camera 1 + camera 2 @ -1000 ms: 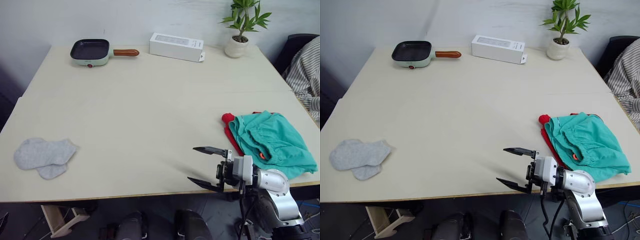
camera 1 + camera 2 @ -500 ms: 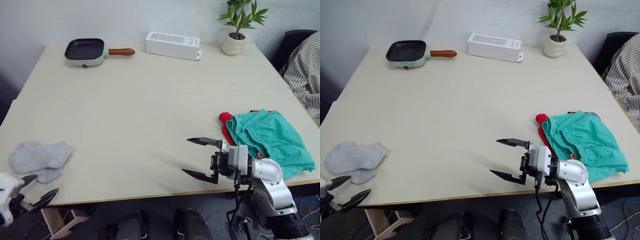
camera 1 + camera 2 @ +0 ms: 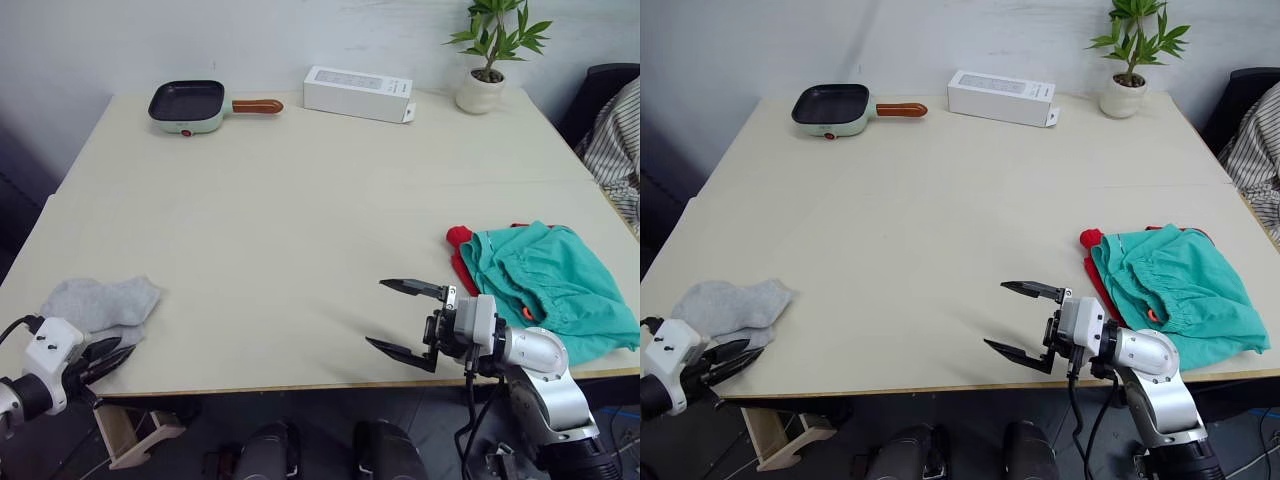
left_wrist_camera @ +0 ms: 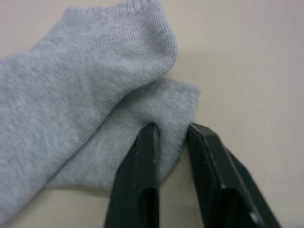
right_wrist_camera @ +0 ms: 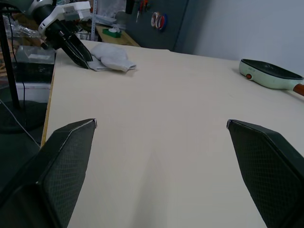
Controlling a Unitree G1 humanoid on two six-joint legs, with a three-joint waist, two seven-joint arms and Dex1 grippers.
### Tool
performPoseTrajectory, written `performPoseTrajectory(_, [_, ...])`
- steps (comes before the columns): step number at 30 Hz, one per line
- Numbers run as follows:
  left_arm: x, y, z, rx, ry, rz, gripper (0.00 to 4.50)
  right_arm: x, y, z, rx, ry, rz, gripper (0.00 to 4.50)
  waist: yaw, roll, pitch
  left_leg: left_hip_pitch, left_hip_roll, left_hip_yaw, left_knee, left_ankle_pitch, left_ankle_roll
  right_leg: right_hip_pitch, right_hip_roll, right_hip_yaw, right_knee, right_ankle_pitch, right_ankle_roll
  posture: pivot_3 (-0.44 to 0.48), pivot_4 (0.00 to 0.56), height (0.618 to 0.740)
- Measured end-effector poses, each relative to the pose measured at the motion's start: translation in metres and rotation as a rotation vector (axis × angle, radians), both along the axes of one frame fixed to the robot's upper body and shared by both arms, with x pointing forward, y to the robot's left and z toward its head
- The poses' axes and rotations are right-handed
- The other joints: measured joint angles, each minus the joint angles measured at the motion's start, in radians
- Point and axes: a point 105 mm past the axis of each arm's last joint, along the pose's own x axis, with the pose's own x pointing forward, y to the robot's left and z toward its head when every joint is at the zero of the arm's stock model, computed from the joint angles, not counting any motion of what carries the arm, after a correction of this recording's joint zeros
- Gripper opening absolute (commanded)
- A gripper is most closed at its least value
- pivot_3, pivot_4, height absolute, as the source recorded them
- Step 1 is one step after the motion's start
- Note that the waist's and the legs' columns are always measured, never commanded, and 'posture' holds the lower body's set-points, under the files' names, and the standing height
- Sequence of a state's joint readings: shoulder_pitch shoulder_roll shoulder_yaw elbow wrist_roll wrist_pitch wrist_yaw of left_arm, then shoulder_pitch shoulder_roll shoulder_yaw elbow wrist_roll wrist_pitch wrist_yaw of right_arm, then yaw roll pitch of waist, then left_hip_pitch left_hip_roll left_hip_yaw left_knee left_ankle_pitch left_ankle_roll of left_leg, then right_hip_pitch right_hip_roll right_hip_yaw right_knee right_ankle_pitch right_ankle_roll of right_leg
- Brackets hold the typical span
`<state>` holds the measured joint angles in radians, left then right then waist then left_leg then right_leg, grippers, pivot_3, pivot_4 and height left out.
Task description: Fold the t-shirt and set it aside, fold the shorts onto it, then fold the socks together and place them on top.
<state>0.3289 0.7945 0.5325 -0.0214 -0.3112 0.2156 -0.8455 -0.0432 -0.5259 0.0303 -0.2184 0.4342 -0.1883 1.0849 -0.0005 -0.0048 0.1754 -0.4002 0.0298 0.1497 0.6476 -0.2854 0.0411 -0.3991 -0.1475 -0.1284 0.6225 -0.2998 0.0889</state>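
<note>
Shorts (image 3: 545,280) lie on the t-shirt (image 3: 458,250) at the table's right edge, so only the socks (image 4: 90,95) remain at front left, the left gripper (image 4: 172,137) nearly closed at their edge, the right gripper (image 3: 407,320) spread wide and empty.

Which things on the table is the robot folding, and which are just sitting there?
For the job: socks, shorts, t-shirt under the shorts.
Just sitting there: frying pan, white box, potted plant.
</note>
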Motion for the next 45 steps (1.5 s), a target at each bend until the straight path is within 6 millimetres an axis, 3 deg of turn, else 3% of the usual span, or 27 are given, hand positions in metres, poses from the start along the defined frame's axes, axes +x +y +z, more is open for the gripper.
performPoseTrajectory(3, [0.011,-0.019,0.003,-0.036,-0.004,-0.07,0.02,-0.002,-0.003,-0.004,-0.016,0.01,-0.015,4.5,0.004,0.0,0.0,0.0,-0.001,0.0,0.0,0.0,0.0,0.001,-0.001,-0.001,0.0,0.0,0.0,0.0,0.15,0.74])
performPoseTrajectory(6, [0.028,-0.066,0.01,-0.077,-0.011,-0.248,0.02,-0.002,-0.006,-0.005,-0.029,0.009,-0.024,4.5,0.008,-0.001,0.001,-0.001,-0.001,0.0,0.001,0.001,-0.002,0.001,-0.001,-0.001,-0.001,0.001,0.001,0.0,0.15,0.74])
performPoseTrajectory(10, [0.044,-0.114,0.018,-0.097,-0.015,-0.414,0.02,-0.001,-0.011,-0.006,-0.035,0.013,-0.05,4.5,0.0,-0.002,0.001,-0.001,-0.001,0.0,0.001,0.003,-0.004,0.002,0.001,-0.002,0.0,0.001,0.002,0.0,0.15,0.74])
performPoseTrajectory(12, [0.055,-0.161,0.026,-0.117,-0.033,-0.566,0.02,0.001,-0.016,-0.006,-0.052,0.011,-0.069,4.5,0.001,-0.002,0.001,-0.002,-0.001,0.0,0.002,0.003,-0.003,0.002,0.002,-0.002,0.0,0.001,0.002,0.0,0.15,0.74])
performPoseTrajectory(17, [0.066,-0.233,0.025,-0.165,-0.039,-0.766,0.02,0.0,-0.022,-0.014,-0.083,0.056,-0.095,4.5,0.002,-0.003,0.001,-0.001,0.0,0.0,0.003,0.007,0.002,0.003,0.007,-0.003,0.001,0.001,0.002,0.0,0.15,0.74])
performPoseTrajectory(21, [0.069,-0.267,0.014,-0.164,-0.018,-0.855,0.02,-0.002,-0.024,-0.022,-0.108,0.104,-0.1,4.5,-0.001,-0.003,0.001,-0.002,0.001,0.0,0.005,0.007,0.002,0.003,0.012,-0.002,0.0,0.001,0.002,0.0,0.15,0.74])
performPoseTrajectory(24, [0.081,-0.289,0.018,-0.161,-0.045,-0.894,0.02,0.006,-0.027,-0.016,-0.123,0.084,-0.109,4.5,0.002,-0.004,0.002,-0.003,0.002,0.0,0.007,0.008,0.003,0.004,0.012,-0.002,0.001,0.001,0.002,0.0,0.15,0.74])
performPoseTrajectory(25, [0.083,-0.293,0.02,-0.165,-0.051,-0.905,0.23,0.008,-0.027,-0.014,-0.124,0.075,-0.113,4.5,0.001,-0.004,0.002,-0.002,0.002,0.0,0.007,0.008,0.003,0.004,0.011,-0.001,0.001,0.001,0.002,0.0,0.15,0.74])
performPoseTrajectory(27, [0.083,-0.294,0.02,-0.165,-0.043,-0.915,0.66,0.01,-0.03,-0.011,-0.13,0.066,-0.125,4.5,0.0,-0.004,0.002,-0.002,0.002,-0.001,0.006,0.008,0.002,0.003,0.007,-0.002,0.001,0.001,0.002,0.0,0.15,0.74])
performPoseTrajectory(31, [0.071,-0.283,0.018,-0.19,-0.042,-0.971,1.95,0.014,-0.035,-0.012,-0.18,0.066,-0.148,4.5,-0.003,-0.004,0.002,-0.002,0.003,-0.001,0.006,0.008,0.002,0.003,0.008,-0.002,0.001,0.001,0.002,0.0,0.15,0.74])
performPoseTrajectory(34, [0.057,-0.263,0.034,-0.262,-0.096,-1.035,2.89,0.016,-0.026,-0.013,-0.215,0.051,-0.134,4.5,-0.003,-0.004,0.002,-0.003,0.003,-0.001,0.007,0.008,0.002,0.003,0.007,-0.002,0.001,0.001,0.001,0.0,0.15,0.74])
performPoseTrajectory(38, [0.06,-0.231,0.062,-0.338,-0.123,-0.99,2.89,0.013,-0.007,-0.02,-0.279,0.022,-0.071,4.5,-0.002,-0.004,0.002,-0.002,0.003,-0.003,0.008,0.008,0.002,0.004,0.006,-0.003,0.002,0.001,0.001,0.0,0.15,0.74])
performPoseTrajectory(41, [0.081,-0.195,0.075,-0.286,-0.151,-0.86,2.89,0.017,0.013,-0.034,-0.37,-0.048,-0.029,4.5,0.0,-0.004,0.003,-0.003,0.002,-0.003,0.008,0.008,0.002,0.003,0.006,-0.004,0.003,0.001,0.001,0.0,0.15,0.74])
performPoseTrajectory(45, [0.105,-0.171,0.067,-0.187,-0.156,-0.769,2.89,0.026,0.021,-0.043,-0.416,-0.089,-0.039,4.5,0.002,-0.004,0.003,-0.004,-0.001,-0.002,0.009,0.008,0.003,0.004,0.006,-0.005,0.003,0.001,0.002,0.0,0.15,0.74])
